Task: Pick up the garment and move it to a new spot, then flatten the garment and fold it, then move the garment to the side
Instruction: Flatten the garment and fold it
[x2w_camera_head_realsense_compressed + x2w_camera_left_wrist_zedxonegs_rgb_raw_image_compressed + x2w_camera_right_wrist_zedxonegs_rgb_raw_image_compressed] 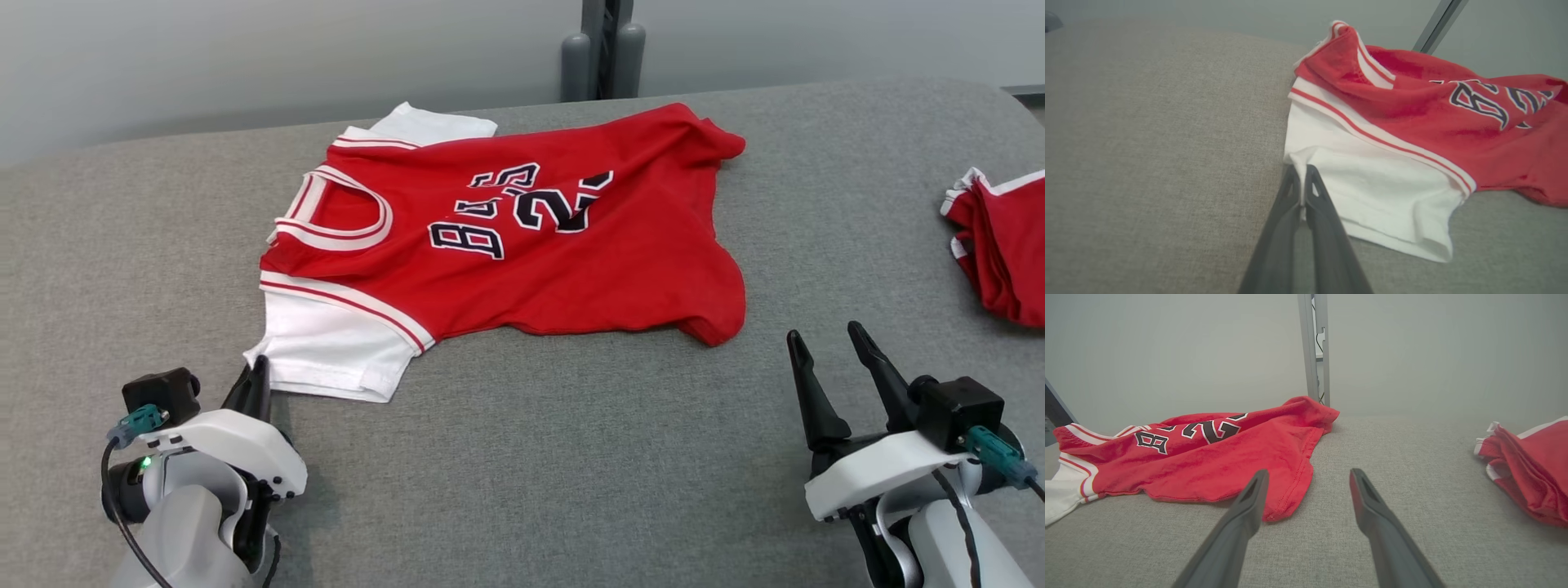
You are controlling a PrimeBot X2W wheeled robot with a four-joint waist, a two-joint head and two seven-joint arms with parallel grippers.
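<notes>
The garment (522,245), a red jersey with white sleeves, striped trim and black letters, lies spread but wrinkled on the grey padded surface (571,457). Its collar faces left and its hem right. My left gripper (260,367) is shut on the near white sleeve's corner; in the left wrist view the fingers (1303,179) pinch the sleeve edge of the garment (1372,179). My right gripper (826,336) stands open at the lower right, empty, a little short of the hem corner. In the right wrist view that gripper (1308,475) points past the garment (1208,457).
A second red garment with white trim (1000,245) lies bunched at the right edge of the surface, also seen from the right wrist as a red heap (1531,469). A grey post (602,49) rises behind the far edge.
</notes>
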